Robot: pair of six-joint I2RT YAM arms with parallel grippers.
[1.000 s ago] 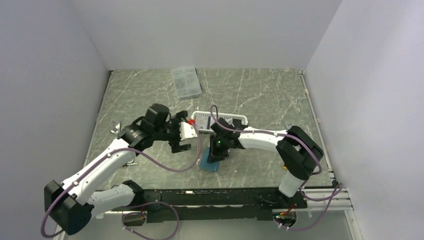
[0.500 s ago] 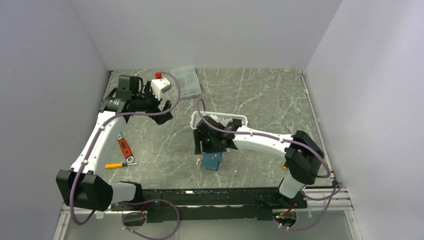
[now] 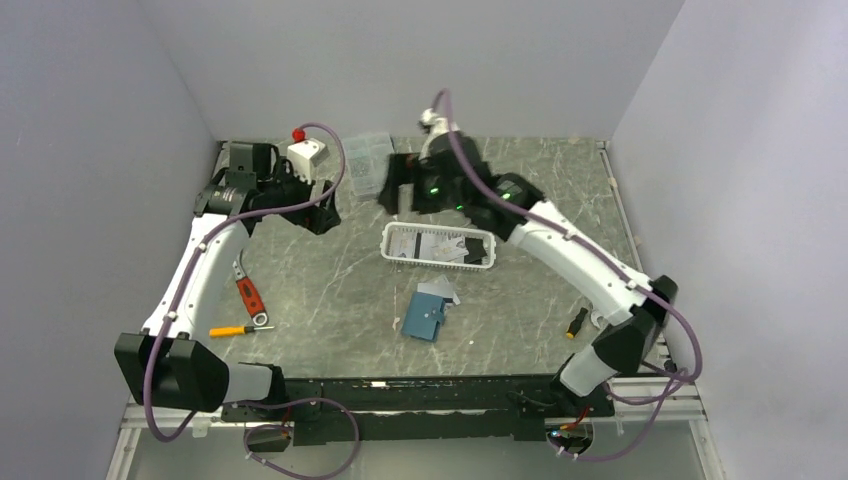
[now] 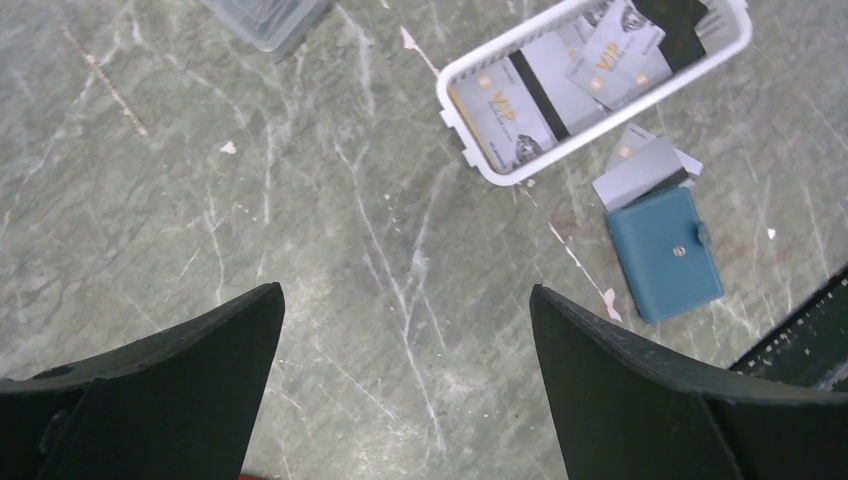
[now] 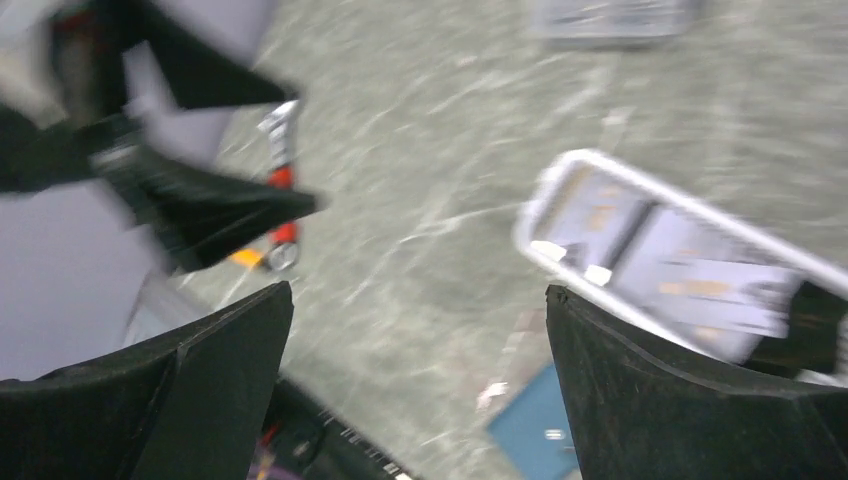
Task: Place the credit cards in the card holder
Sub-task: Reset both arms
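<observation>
Just on the near side of the white basket point(image 3: 440, 264), toward the arm bases, the card holder point(image 4: 665, 252) lies folded shut on the worktop point(image 3: 330, 290), its small pale snap facing up. A few pale grey credit cards point(image 4: 640, 168) sit between the basket and the holder, overlapping the holder's far edge; whether they are tucked inside it or only lie against it cannot be told. More cards point(image 4: 520, 100) lie flat inside the basket: grey ones with gold lettering, one with a black stripe, and a black one at the end farthest from the left arm.

Left of the basket and a little beyond it, the left end effector point(image 3: 322, 214) hangs above the worktop, released, its fingers point(image 4: 170, 390) spread wide with only bare marble between them. Beyond the basket, toward the back wall, the right end effector point(image 3: 395, 188) is raised; its own view is blurred, but its fingers point(image 5: 680, 390) stand wide apart with nothing held.

A clear compartment box point(image 3: 365, 165) lies beyond the basket's left end, just beside the right end effector. Well to the left of the basket, on its near side, a red-handled tool point(image 3: 248, 297) and a yellow-handled screwdriver point(image 3: 228, 330) rest on the worktop near each other.
</observation>
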